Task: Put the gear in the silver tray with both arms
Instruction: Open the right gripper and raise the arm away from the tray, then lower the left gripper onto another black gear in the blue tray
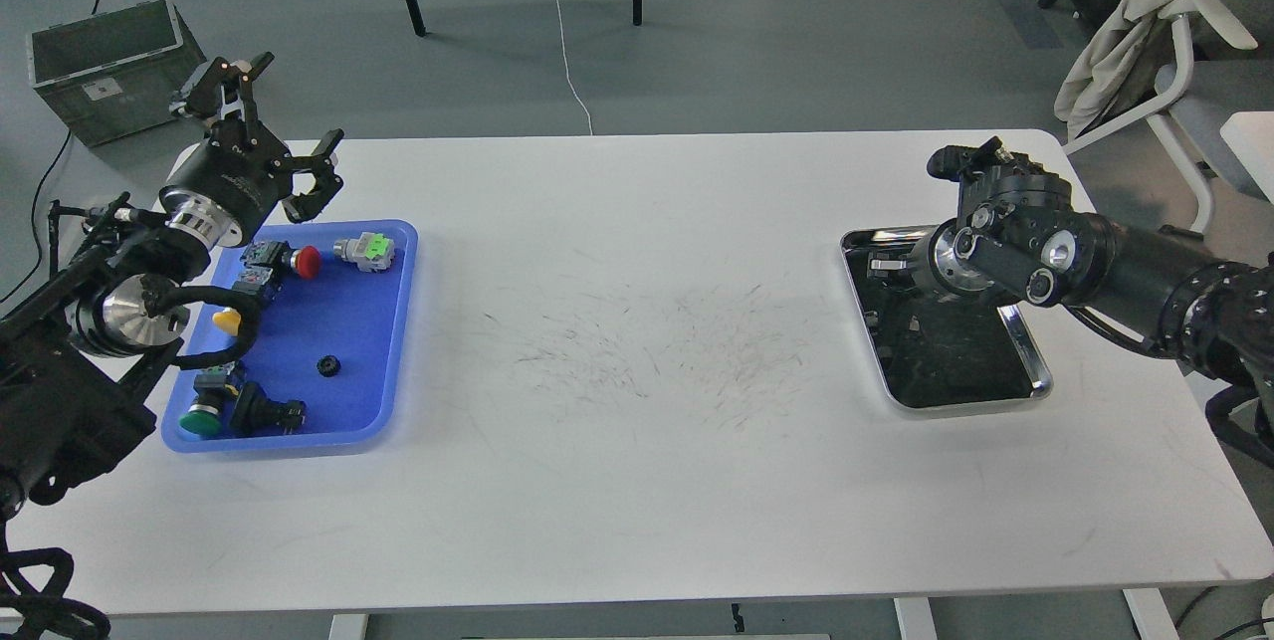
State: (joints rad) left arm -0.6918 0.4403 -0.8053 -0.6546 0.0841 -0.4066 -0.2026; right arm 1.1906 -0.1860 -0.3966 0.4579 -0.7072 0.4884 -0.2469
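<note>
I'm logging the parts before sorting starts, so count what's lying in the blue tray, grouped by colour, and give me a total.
Red-capped part: 1
Light green and silver part: 1
Yellow-capped part: 1
Dark green-capped part: 1
Black parts, the small gear and the larger black switch body: 2
Total in the blue tray: 6

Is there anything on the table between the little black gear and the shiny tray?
No, nothing visible. The gear lies in the blue tray, and the white table between it and the silver tray shows only scratch marks. But the right gripper hangs over the silver tray's far end.
</note>
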